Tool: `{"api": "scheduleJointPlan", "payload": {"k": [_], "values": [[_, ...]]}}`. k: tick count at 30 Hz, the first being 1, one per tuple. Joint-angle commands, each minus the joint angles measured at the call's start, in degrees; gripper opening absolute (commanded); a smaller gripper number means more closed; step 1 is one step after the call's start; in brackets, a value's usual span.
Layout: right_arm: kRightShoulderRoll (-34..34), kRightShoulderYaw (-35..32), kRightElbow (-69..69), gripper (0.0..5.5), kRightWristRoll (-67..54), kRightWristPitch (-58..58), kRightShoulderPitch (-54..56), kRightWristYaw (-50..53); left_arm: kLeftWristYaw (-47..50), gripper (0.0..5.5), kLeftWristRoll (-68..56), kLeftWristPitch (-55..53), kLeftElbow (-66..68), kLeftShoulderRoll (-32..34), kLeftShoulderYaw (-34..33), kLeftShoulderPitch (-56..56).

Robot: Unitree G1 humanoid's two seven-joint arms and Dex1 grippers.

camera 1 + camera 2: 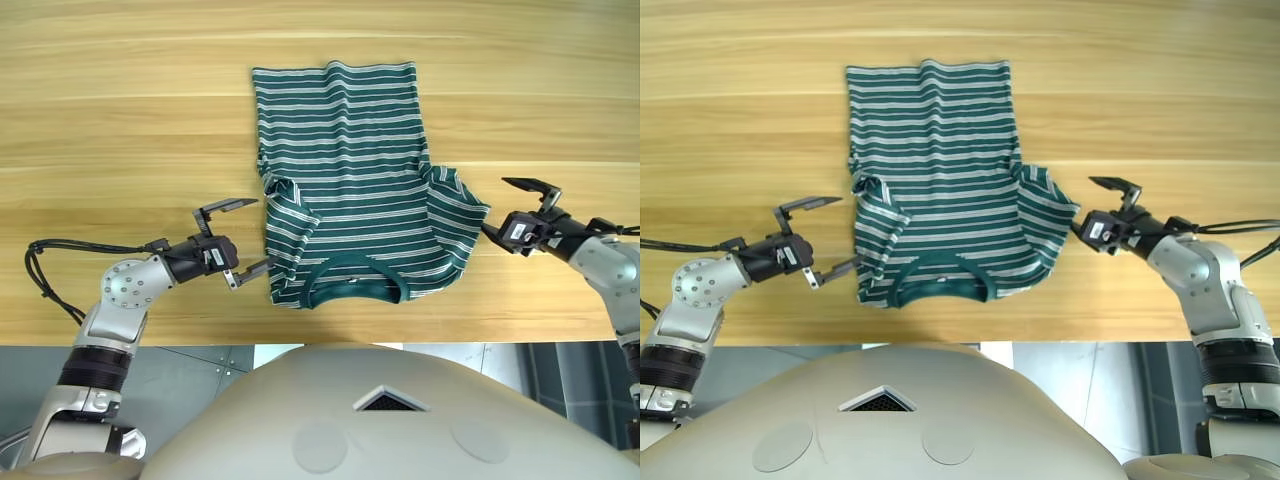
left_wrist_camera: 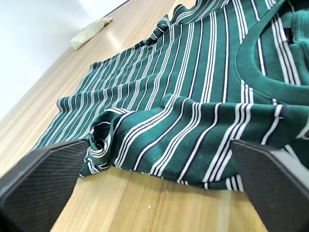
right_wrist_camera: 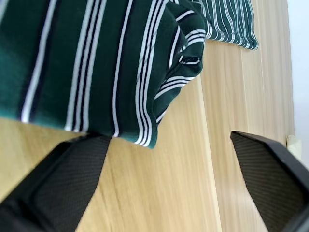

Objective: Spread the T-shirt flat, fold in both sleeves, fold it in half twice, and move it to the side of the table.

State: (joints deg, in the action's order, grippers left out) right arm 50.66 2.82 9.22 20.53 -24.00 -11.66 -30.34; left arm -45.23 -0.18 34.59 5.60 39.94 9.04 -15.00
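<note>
Open-jawed, the left gripper sits low over the desk, its jaws spread wide around the outer edge of the left sleeve. The finger nearer the desk's near edge seems to touch the cloth by the shoulder. On the other side the right gripper is spread just as wide beside the right sleeve, with one finger at the sleeve's edge and nothing held.

The T-shirt lies flat in the middle of the desk. Its collar is close to the near edge and its hem points toward the far edge. Both sleeves are bunched and partly turned in on themselves.

It looks like a light, soft knit that should drape and wrinkle rather than hold a shape. It may also drag across the wood if pulled from one side only. Each sleeve's outer cuff edge looks like the best place to pinch, since the cloth rises a little off the desk there. A shallow grip should lift a single layer, and carrying it inward over the body should keep the rest from shifting.
</note>
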Motion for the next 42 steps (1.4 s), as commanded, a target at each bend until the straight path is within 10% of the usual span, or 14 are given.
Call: {"api": "scheduleJointPlan", "payload": {"k": [1,20,42], "values": [[-1.2,3.4,1.6,3.77,2.7,0.9,0.4,-0.4,0.1,5.4,0.5,-0.4,0.0,-0.1,0.3,0.5],[-0.3,5.3,4.8,0.17,2.8,0.9,2.1,2.3,0.5,5.4,0.9,-0.3,0.2,-0.5,0.4,0.2],[-6.6,6.6,-9.4,0.17,-1.3,-1.0,5.0,0.4,1.0,5.4,1.7,0.3,1.5,-1.4,1.2,0.9]]}}
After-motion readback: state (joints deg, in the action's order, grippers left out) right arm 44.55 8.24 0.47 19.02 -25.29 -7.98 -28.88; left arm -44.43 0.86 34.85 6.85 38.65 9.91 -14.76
